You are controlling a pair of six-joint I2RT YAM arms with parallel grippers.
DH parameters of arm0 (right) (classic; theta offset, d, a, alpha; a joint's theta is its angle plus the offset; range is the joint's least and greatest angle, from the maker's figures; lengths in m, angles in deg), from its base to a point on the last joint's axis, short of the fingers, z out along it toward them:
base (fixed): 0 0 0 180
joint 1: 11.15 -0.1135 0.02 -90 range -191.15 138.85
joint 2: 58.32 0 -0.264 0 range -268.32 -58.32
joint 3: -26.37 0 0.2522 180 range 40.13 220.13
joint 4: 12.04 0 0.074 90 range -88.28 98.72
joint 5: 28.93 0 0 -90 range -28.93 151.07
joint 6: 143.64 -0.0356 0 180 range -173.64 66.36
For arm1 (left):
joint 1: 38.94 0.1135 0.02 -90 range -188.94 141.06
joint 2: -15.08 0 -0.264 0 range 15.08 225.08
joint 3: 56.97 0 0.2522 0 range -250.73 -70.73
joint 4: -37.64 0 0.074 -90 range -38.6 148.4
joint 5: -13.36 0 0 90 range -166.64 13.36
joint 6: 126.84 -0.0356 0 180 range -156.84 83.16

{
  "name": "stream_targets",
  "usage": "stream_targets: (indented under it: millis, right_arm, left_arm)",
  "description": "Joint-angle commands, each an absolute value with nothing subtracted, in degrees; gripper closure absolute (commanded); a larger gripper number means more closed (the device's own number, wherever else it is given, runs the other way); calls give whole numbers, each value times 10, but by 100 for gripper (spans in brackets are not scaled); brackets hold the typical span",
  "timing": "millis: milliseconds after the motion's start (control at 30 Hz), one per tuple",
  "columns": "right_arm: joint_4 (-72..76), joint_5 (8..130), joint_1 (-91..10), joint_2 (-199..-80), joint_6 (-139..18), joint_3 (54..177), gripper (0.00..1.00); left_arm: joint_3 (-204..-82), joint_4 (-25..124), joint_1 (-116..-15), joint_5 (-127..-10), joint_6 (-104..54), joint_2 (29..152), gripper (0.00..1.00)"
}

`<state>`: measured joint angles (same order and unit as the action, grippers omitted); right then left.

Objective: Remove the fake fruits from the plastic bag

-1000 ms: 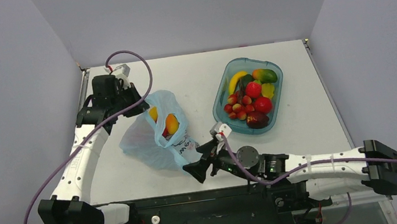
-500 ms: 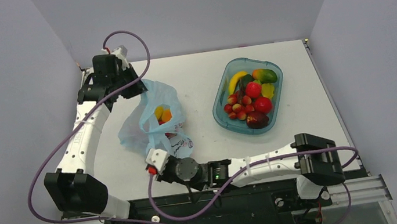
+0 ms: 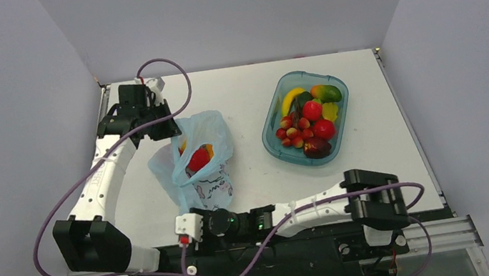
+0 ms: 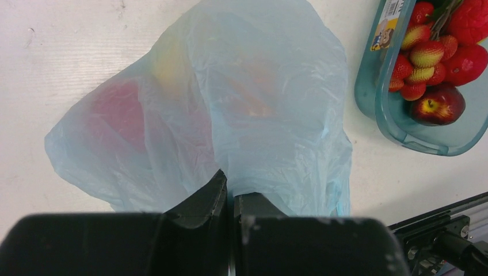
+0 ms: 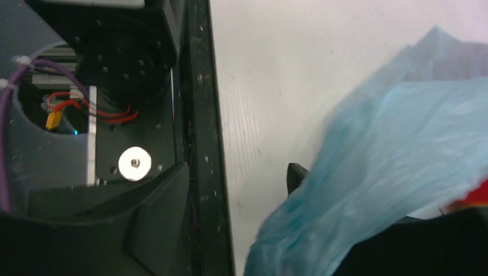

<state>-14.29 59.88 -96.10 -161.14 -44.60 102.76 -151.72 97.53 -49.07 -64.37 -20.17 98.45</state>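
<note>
Blue plastic bag [image 4: 259,103] sits pinched in the left gripper [image 4: 230,187]; right gripper [image 5: 239,172] stands apart.

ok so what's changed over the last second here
The right arm swung left along the near edge. The right hand now sits at the near end of the bag, fingers apart. The bag has bunched up, and a red apple now shows plainly in its mouth. The left hand stayed shut on the bag's far edge, and the fruit tub did not move.
</note>
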Motion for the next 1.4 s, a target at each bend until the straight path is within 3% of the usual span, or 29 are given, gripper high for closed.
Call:
stream_targets:
  millis: [0, 167, 367, 433, 467, 533, 733, 900, 1067, 1200, 1367]
  right_arm:
    - [-179, 640, -930, -1463, -577, 960, 35]
    - [-186, 635, -930, -1300, -711, 868, 18]
    - [-227, 541, -935, -1167, -772, 760, 17]
    - [-224, 483, -936, -1157, -757, 742, 29]
    - [-221, 471, -937, -1160, -750, 738, 48]
    - [-234, 440, -941, -1182, -723, 730, 68]
    - [-308, 369, -962, -1314, -655, 739, 87]
    - [-399, 318, -968, -1463, -637, 794, 84]
    - [-453, 224, -965, -1577, -616, 874, 77]
    - [-483, 165, -951, -1575, -631, 876, 74]
    - [-477, 166, -935, -1553, -641, 859, 74]
  left_arm:
    - [-1488, 920, -488, -642, -231, 927, 100]
    - [-1463, 918, -491, -639, -234, 902, 100]
    - [-1466, 935, -499, -632, -233, 892, 100]
    - [-1468, 942, -505, -636, -232, 891, 100]
    - [-1468, 948, -507, -640, -230, 891, 100]
    - [-1471, 959, -514, -648, -226, 894, 100]
    - [-1497, 1009, -557, -686, -230, 901, 100]
    - [-1502, 1039, -571, -686, -216, 900, 100]
    - [-1486, 1052, -571, -681, -190, 851, 67]
    - [-1485, 1092, -575, -717, -161, 787, 60]
    - [-1347, 1063, -643, -741, -60, 673, 56]
